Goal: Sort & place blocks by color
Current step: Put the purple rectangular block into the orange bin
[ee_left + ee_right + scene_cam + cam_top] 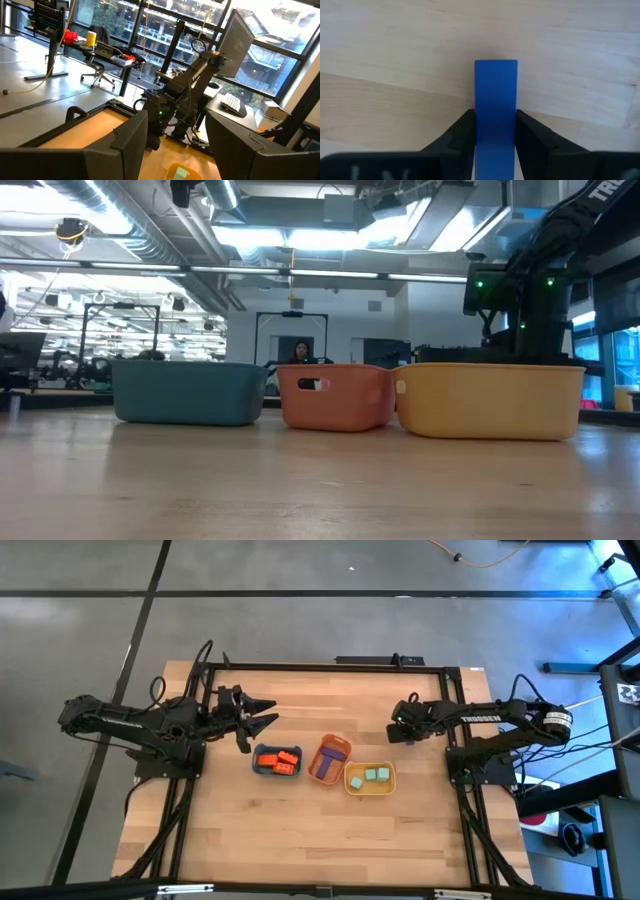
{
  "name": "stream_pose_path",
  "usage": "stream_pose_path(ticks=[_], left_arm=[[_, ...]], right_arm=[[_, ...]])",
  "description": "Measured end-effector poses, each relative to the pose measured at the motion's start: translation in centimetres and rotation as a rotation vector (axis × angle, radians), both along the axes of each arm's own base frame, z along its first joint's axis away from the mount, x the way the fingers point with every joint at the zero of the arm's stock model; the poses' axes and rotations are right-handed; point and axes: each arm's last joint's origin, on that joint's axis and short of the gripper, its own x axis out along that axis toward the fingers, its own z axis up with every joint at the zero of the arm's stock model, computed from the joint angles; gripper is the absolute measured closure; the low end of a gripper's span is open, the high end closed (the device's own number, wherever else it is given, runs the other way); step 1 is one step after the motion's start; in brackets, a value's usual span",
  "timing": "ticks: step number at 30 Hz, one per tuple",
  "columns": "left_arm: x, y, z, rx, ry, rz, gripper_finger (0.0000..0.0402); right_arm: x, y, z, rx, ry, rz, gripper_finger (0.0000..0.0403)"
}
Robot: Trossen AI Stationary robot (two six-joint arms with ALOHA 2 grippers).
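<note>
— Looking at the blocks first: where are they?

— The orange-red blocks (278,760) lie in the blue tray (260,768). The purple blocks (328,760) lie in the orange tray (337,743), and the mint green blocks (371,776) lie in the yellow tray (388,785). The three trays stand in a row near the middle of the wooden table (300,835), the orange one between the other two and close to both.

— Is one more block outside the trays?

— Yes. The right gripper (495,125) grasps a purple block (495,100) between its two dark fingers (457,135). The block sticks out forward past the fingertips, above the bare wood. In the high view this gripper (397,727) is near the right side of the table, apart from the yellow tray.

— And the left arm?

— The left gripper (262,713) is above the table, just beside the blue tray on its far side. Its jaws are spread and hold nothing. In the left wrist view a gap shows between its fingers (130,135), and a mint green block with a bit of the yellow tray shows low in that gap.

— What does the low view show?

— The three trays side by side on the table: blue, orange, yellow. The blocks inside are hidden by the walls. Far behind, in the room, a person (300,352) sits.
</note>
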Motion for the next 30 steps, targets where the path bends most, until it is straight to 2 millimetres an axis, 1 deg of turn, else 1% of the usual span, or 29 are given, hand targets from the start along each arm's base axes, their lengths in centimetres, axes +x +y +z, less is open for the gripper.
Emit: stream_pose_path(ticks=[3, 7, 10, 14, 18, 22, 26, 30], left_arm=[[0.0, 0.0, 0.0, 0.0, 0.0, 0.0, 0.0209], [0.0, 0.0, 0.0, 0.0, 0.0, 0.0, 0.0209], [0.0, 0.0, 0.0, 0.0, 0.0, 0.0, 0.0209], [0.0, 0.0, 0.0, 0.0, 0.0, 0.001, 0.0209], [0.0, 0.0, 0.0, 0.0, 0.0, 0.001, 0.0209], [0.0, 0.0, 0.0, 0.0, 0.0, 0.003, 0.0209], [0.0, 0.0, 0.0, -0.001, 0.0, 0.004, 0.0209], [0.0, 0.0, 0.0, -0.001, 0.0, 0.004, 0.0209]], right_arm=[[0.0, 0.0, 0.0, 0.0, 0.006, 0.027, 0.0295], [-0.3, 0.3, 0.5, -0.003, -0.004, 0.079, 0.0295], [-0.9, 1.0, 1.4, 0.011, -0.016, 0.114, 0.0295], [-1.0, 2.0, 3.2, -0.05, -0.115, 0.183, 0.0295], [0.0, 3.1, 5.4, -0.144, -0.351, 0.259, 0.0295], [1.8, 4.2, 7.8, -0.265, -0.64, 0.317, 0.0295], [3.8, 4.8, 9.9, -0.369, -0.907, 0.352, 0.0295], [5.3, 5.1, 11.9, -0.462, -1.083, 0.407, 0.0295]])
